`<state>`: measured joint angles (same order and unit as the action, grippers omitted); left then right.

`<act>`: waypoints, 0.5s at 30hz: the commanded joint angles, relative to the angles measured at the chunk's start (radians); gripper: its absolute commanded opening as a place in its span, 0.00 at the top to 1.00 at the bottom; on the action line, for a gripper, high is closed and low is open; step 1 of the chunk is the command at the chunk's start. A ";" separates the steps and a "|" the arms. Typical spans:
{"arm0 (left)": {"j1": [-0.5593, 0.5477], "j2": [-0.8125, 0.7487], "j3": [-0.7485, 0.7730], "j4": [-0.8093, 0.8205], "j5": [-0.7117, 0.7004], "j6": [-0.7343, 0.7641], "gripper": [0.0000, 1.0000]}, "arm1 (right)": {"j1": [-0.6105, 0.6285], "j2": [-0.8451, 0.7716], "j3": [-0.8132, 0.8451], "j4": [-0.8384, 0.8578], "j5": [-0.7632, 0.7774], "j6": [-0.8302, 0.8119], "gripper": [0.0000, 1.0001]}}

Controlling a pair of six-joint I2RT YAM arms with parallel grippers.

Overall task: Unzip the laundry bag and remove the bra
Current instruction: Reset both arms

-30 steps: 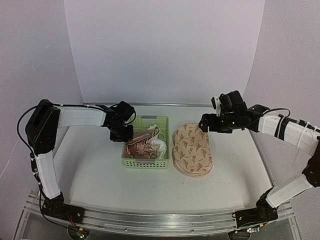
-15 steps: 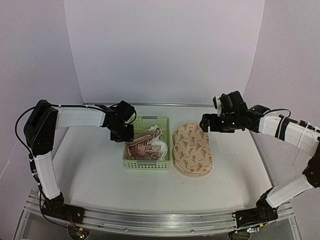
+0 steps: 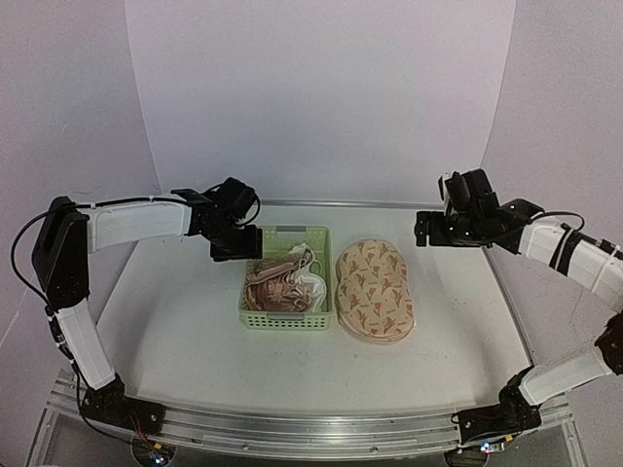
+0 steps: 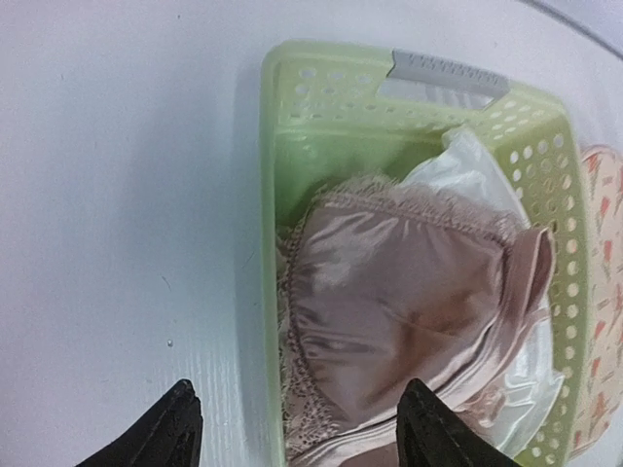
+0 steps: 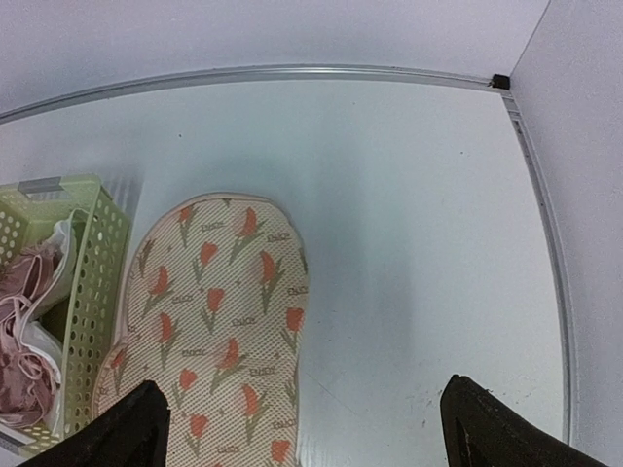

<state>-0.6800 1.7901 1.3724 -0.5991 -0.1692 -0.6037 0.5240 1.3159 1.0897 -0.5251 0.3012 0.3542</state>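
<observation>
The laundry bag (image 3: 373, 287) (image 5: 214, 311), beige with red tulip prints, lies flat on the table just right of the green basket. A pink satin bra (image 3: 280, 289) (image 4: 409, 311) with a lace edge lies inside the basket. My left gripper (image 3: 237, 249) (image 4: 304, 433) hovers open above the basket's far left corner. Its fingers straddle the basket's left wall and hold nothing. My right gripper (image 3: 425, 232) (image 5: 311, 428) hangs open and empty in the air. It is behind and to the right of the bag and touches nothing.
The light green slotted basket (image 3: 255, 317) (image 4: 271, 195) stands mid-table, with white cloth (image 3: 313, 284) (image 4: 467, 175) beside the bra in it. A metal rail (image 5: 292, 73) runs along the table's far edge, where the white walls meet it.
My left gripper went from shut to open and lifted almost straight up over the basket, leaving the bra there. My right arm drew back to the right, away from the bag.
</observation>
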 commanded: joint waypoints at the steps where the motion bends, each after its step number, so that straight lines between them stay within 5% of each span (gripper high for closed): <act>1: 0.005 -0.067 0.107 -0.022 -0.028 0.069 0.28 | -0.001 -0.062 0.048 -0.012 0.211 -0.052 0.02; 8: 0.097 -0.122 0.176 -0.055 -0.020 0.153 0.01 | -0.001 -0.120 -0.012 -0.019 0.470 -0.093 0.02; 15: 0.213 -0.228 0.145 -0.064 -0.046 0.206 0.01 | -0.001 -0.194 -0.092 -0.019 0.521 -0.065 0.02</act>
<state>-0.5022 1.6581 1.4998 -0.6540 -0.1776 -0.4591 0.5240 1.1652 1.0317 -0.5545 0.7441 0.2771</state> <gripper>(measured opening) 0.995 0.984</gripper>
